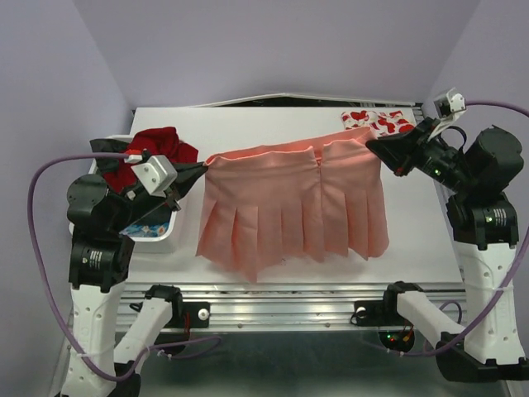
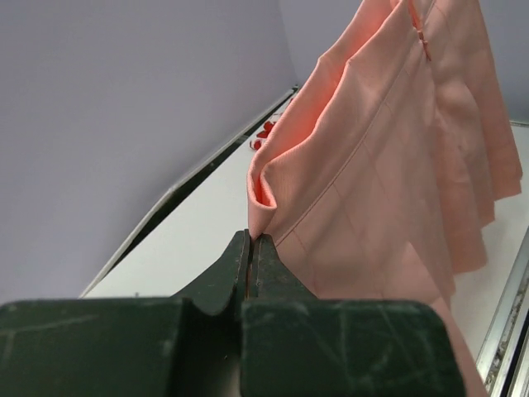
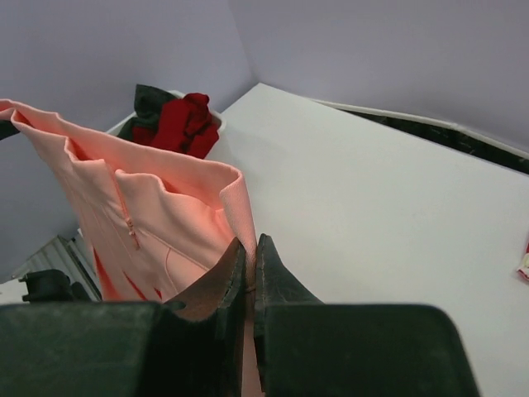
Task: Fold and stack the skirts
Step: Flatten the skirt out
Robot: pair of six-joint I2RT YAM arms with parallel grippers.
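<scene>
At the table's (image 1: 430, 240) left edge, beside a bin (image 1: 165, 235) of red cloth (image 1: 161, 145), the left gripper (image 1: 201, 168) pinches one waistband corner of the salmon-pink pleated skirt (image 1: 293, 211). The skirt hangs stretched across to the right gripper (image 1: 374, 145), clamped on the other corner. It reads light and limp, pleats apt to splay, so the firmer waistband is the sure hold; far right lies the white flowered skirt (image 1: 376, 122), perhaps already folded.

No writing, label, brand, number or sign can be read in any view; the white skirt (image 1: 378, 122) at the far right corner of the table (image 1: 248, 124) bears only a red flower print, and the salmon-pink skirt (image 1: 289, 215) shows plain cloth
</scene>
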